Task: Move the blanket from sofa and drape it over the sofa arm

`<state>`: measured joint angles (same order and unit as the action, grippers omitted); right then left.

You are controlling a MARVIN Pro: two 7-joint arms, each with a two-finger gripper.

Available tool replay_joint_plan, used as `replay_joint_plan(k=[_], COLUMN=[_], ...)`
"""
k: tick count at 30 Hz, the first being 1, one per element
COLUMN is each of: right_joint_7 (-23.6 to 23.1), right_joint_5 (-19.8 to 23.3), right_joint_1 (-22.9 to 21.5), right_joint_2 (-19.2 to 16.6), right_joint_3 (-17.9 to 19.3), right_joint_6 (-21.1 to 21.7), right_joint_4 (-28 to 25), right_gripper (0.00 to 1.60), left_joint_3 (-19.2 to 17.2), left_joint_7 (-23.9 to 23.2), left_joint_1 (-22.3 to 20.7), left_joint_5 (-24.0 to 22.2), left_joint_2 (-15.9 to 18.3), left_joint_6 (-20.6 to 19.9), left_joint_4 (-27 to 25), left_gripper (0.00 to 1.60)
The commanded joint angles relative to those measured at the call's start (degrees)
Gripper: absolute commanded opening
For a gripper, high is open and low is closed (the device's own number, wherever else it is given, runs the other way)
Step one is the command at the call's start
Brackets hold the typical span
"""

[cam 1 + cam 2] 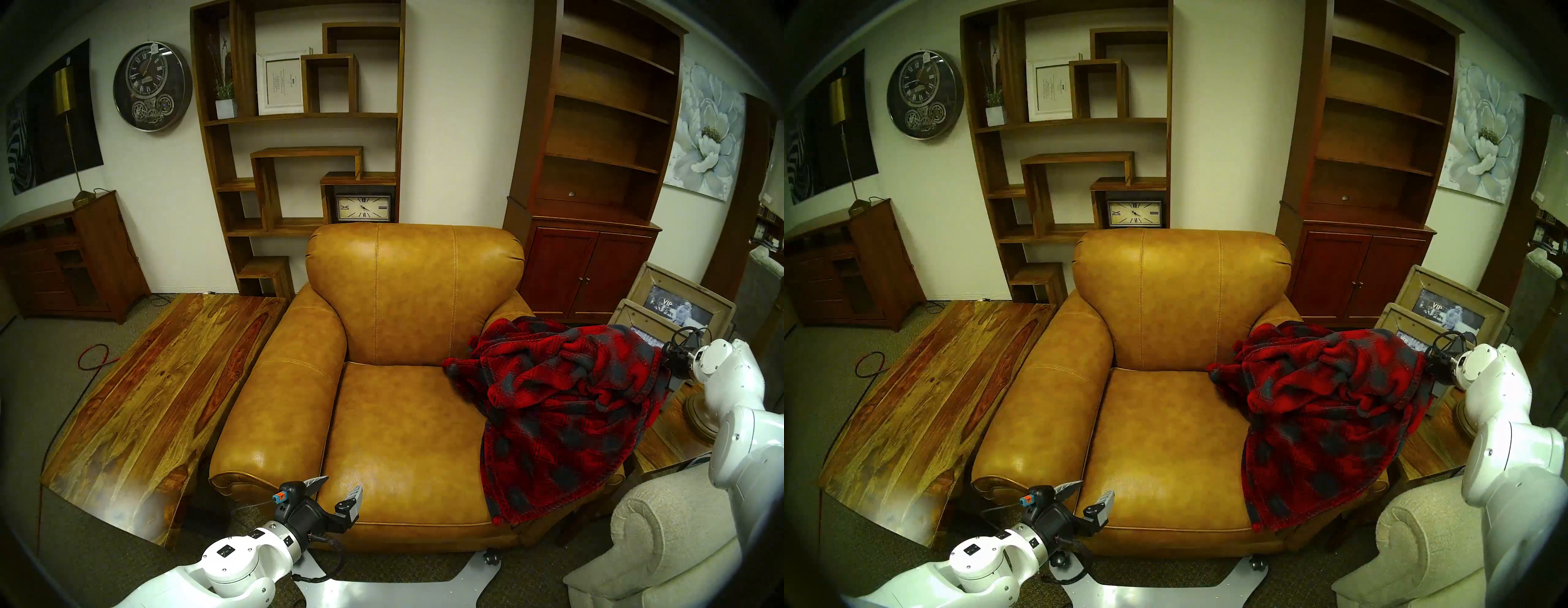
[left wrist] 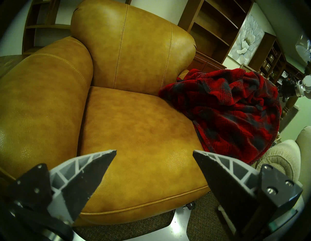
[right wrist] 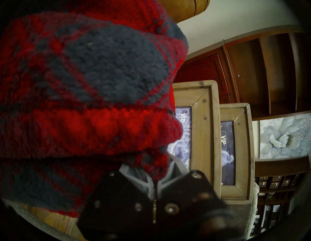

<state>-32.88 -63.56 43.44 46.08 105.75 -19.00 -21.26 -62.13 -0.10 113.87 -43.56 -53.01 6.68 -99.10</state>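
**Blanket heaped over the sofa arm, right gripper pinching its far edge**

The sofa [image 1: 407,382] fills the middle of both head views, its tan leather seat bare across the centre and left. A long wooden coffee table [image 1: 161,403] stands just beside its left-hand arm, and a beige fabric chair [image 1: 662,539] sits near its front right corner.

The blanket [image 1: 564,407] lies bunched over the sofa arm [image 1: 515,303] on the right, covering almost all of it; only the rear end of the arm shows behind the folds. One corner spills inward onto the seat cushion, and a broad flap hangs down the inner face and front of the arm to near the seat's front edge. The heap is rumpled rather than spread flat.

Two wooden picture frames [image 3: 235,148] stand behind the blanket, to the right of the sofa.

The right gripper [image 3: 157,170] is at the blanket's outer, far edge. In the right wrist view its fingers [image 3: 175,166] are drawn close together with a fold of red fleece between them, so it is clamped on the blanket.

The left gripper [image 1: 337,490] hovers low at the sofa's front left, over the seat's front edge. Its fingers [image 2: 94,170] stand wide apart with nothing between them, well apart from the blanket.
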Motion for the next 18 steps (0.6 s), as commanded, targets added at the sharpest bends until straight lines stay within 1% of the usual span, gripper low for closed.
replay_joint_plan(k=[1, 18], right_joint_7=[2.4, 4.5], right_joint_5=[-0.3, -2.6], right_joint_1=[-2.2, -3.7], right_joint_2=[-1.8, -1.6], right_joint_3=[0.3, 0.7], right_joint_6=[0.5, 1.3], right_joint_4=[0.5, 2.8], right_gripper=[0.0, 0.0], left_joint_3=[-0.1, -0.1], left_joint_7=[0.0, -0.1], left_joint_1=[0.0, 0.0], left_joint_5=[0.1, 0.1], left_joint_2=[0.0, 0.0], left_joint_6=[0.2, 0.2], left_joint_4=[-0.7, -0.7], left_gripper=[1.6, 1.6])
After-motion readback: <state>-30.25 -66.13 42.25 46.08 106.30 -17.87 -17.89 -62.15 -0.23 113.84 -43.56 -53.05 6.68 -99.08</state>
